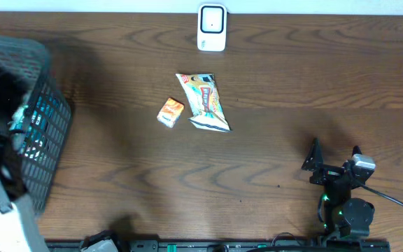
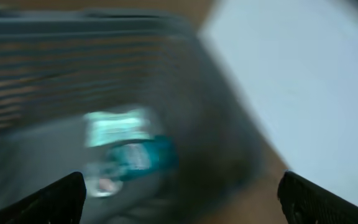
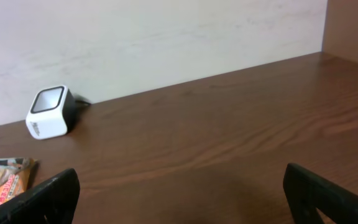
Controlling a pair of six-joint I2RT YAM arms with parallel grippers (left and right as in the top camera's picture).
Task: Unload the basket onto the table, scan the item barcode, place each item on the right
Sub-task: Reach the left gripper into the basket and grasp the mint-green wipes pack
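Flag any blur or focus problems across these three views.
Left wrist: badly motion-blurred, the basket and a teal item inside it are smears. Overhead: crisp on the snack packet mid-table, but smeared at the left edge near the basket. Right wrist: sharp, evenly lit, the white scanner clear, no glare.

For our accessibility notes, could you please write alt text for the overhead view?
A white scanner sits at the far edge of a wooden table, with a snack packet and small orange box side by side near the middle. A grey basket stands at left; the right arm's fingers are open.
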